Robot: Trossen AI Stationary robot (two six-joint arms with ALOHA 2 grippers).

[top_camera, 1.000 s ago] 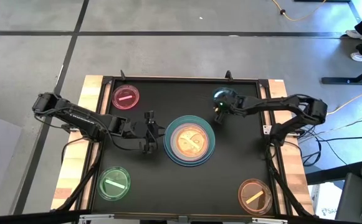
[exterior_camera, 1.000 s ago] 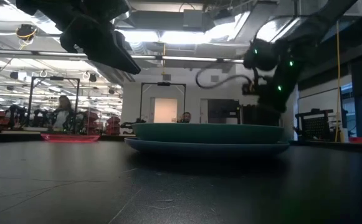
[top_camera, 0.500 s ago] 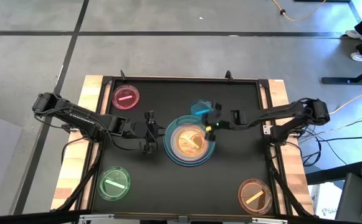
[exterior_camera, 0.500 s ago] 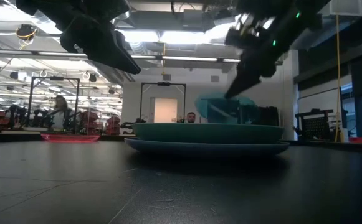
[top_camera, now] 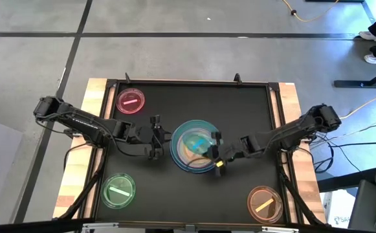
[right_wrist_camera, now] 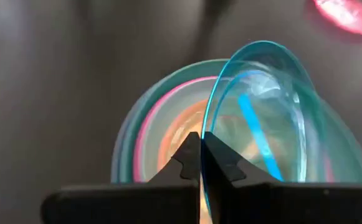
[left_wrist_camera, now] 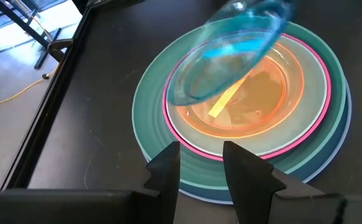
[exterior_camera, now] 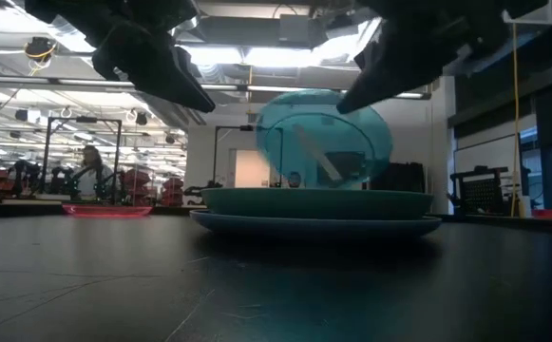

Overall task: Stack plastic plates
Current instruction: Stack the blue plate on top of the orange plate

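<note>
right pincer (top_camera: 216, 155) clamps one blue dish (top_camera: 199, 141) above one stack (top_camera: 181, 157); three dishes lie apart.

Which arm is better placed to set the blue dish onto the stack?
The right. Its gripper already pinches the blue dish by the rim, tilted above the stack. The left gripper waits beside the stack, holding nothing.

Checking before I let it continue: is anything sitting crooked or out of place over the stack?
Only the blue dish: pinched at its rim by the right gripper, it hangs steeply tilted over the stack, not yet flat on the orange dish.
</note>
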